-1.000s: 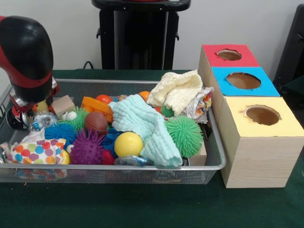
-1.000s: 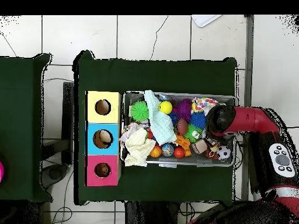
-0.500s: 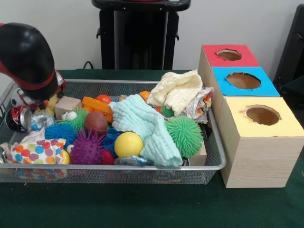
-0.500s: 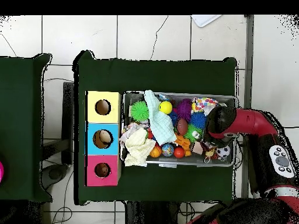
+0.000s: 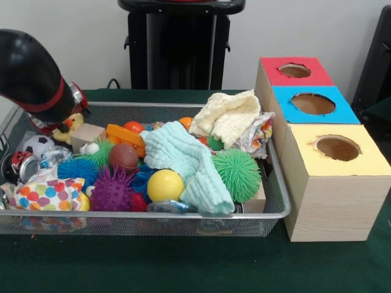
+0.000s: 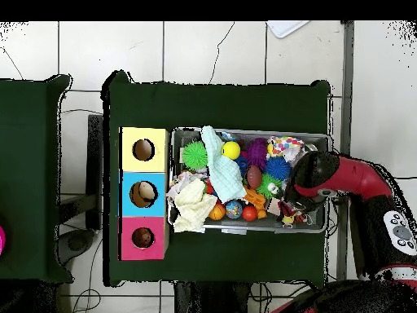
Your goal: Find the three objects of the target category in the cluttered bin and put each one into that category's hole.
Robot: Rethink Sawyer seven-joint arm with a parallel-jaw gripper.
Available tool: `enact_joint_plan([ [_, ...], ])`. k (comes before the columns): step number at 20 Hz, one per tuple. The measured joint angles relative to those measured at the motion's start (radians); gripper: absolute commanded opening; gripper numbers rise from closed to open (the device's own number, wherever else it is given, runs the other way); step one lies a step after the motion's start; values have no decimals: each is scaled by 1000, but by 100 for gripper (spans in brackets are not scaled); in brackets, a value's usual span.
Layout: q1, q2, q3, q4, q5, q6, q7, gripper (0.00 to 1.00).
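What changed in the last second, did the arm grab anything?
The arm swung toward the bin's far corner, on the robot's side, and uncovered a soccer ball and a yellow plush toy. The gripper is still open, so it hasn't grabbed anything. A can near the arm has shifted, but the other toys, the cloths, the cluttered bin and the three boxes, including the hole, lie as before.
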Motion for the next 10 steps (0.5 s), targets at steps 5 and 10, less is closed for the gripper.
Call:
enact_joint_plan([
  [5, 17, 7, -12, -12, -32, -32, 0, 100],
  [10, 68, 26, -42, -40, -143, -153, 0, 100],
])
